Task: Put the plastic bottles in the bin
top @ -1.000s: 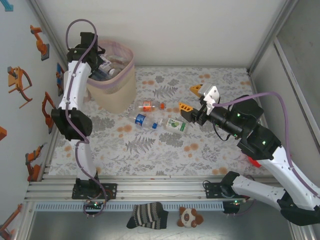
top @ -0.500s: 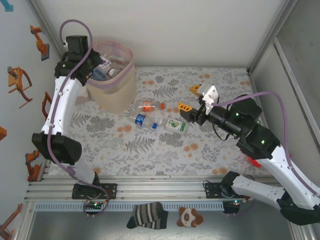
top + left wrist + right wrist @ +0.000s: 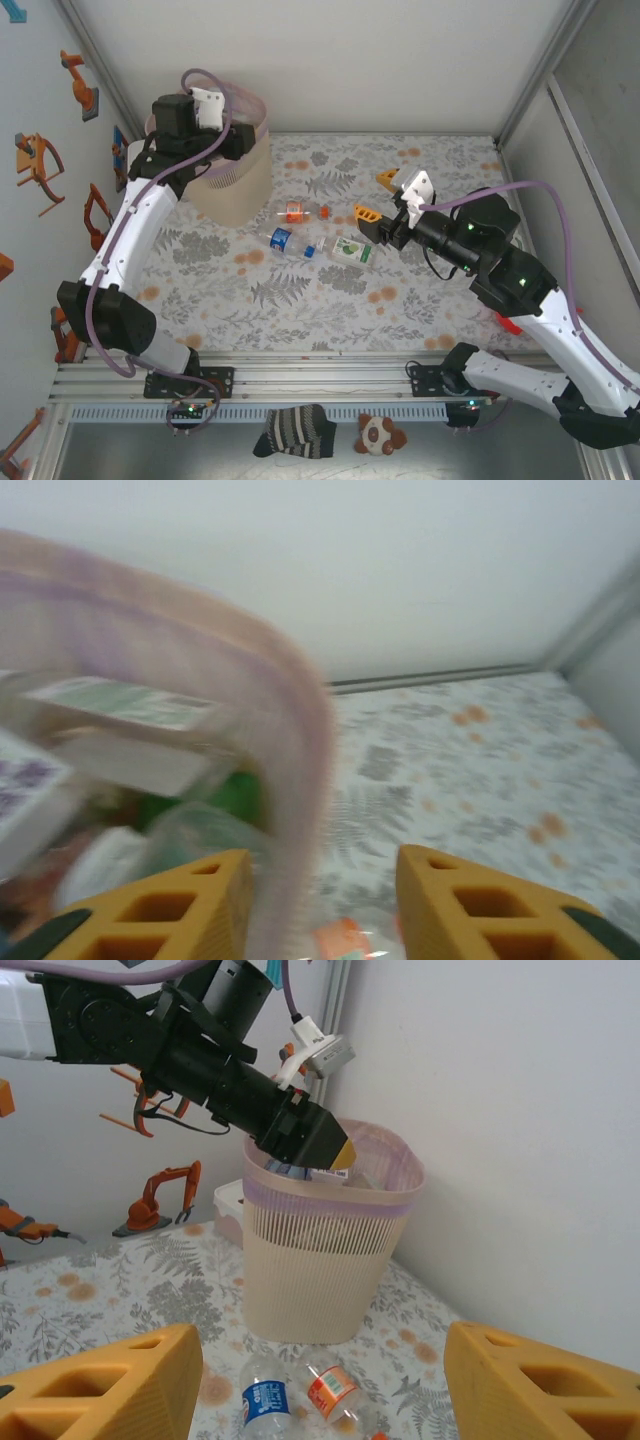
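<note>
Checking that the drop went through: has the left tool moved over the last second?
Yes. In the top view, the left tool has swung rightward, from the left rim of the bin across its opening.

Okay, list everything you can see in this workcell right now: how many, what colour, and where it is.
bin: one, beige with a pink liner, far left of the table; contents too blurred to count
plastic bottles: three, clear, with blue, orange and green labels, mid-table to the right of the bin
white box: one, white, left of the bin by the wall
toy arms: several, orange, on the left wall
table: one, leaf-patterned top
sock: one, striped, below the near rail
plush toy: one, brown and white, beside the sock
red object: one, partly hidden under the right arm
left gripper: yellow fingers, open, over the bin's rim
right gripper: yellow fingers, open, near the green-labelled bottle
</note>
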`<state>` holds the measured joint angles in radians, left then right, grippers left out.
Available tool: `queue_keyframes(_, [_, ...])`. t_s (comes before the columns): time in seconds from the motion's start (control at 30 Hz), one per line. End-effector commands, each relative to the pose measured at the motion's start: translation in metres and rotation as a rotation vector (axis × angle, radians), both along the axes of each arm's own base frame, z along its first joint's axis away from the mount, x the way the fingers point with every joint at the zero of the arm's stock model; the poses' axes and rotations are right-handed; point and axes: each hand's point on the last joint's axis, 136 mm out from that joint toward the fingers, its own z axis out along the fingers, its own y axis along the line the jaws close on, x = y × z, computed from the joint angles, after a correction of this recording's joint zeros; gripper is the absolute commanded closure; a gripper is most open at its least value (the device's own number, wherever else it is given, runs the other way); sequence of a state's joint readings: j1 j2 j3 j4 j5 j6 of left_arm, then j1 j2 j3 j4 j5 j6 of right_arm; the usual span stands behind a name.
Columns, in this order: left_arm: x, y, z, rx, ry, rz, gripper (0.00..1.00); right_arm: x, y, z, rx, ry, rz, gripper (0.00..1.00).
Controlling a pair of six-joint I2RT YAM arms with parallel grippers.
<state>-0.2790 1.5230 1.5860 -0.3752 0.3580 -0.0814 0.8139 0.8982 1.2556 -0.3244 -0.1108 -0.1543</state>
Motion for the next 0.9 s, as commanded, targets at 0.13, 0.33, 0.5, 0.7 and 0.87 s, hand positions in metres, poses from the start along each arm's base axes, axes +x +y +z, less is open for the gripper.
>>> queue_keyframes(0.13, [-0.057, -0.060, 0.021, 0.034, -0.219, -0.479, 0.44, -0.005, -0.006, 0.023, 0.050, -0.042, -0.006, 0.36])
queue_keyframes(0.33, [-0.067, -0.079, -0.014, 0.120, -0.194, -0.613, 0.40, -0.006, -0.009, 0.023, 0.049, -0.040, -0.013, 0.36])
queue_keyframes(0.5, [-0.080, -0.100, -0.046, 0.221, -0.218, -0.762, 0.34, -0.007, -0.011, 0.023, 0.048, -0.039, -0.018, 0.36])
queue_keyframes(0.7, [-0.104, -0.128, -0.090, 0.365, -0.315, -0.982, 0.24, -0.006, -0.012, 0.022, 0.045, -0.040, -0.022, 0.36])
queue_keyframes(0.87, [-0.109, -0.149, -0.125, 0.454, -0.340, -1.100, 0.18, -0.006, -0.012, 0.022, 0.041, -0.038, -0.025, 0.36])
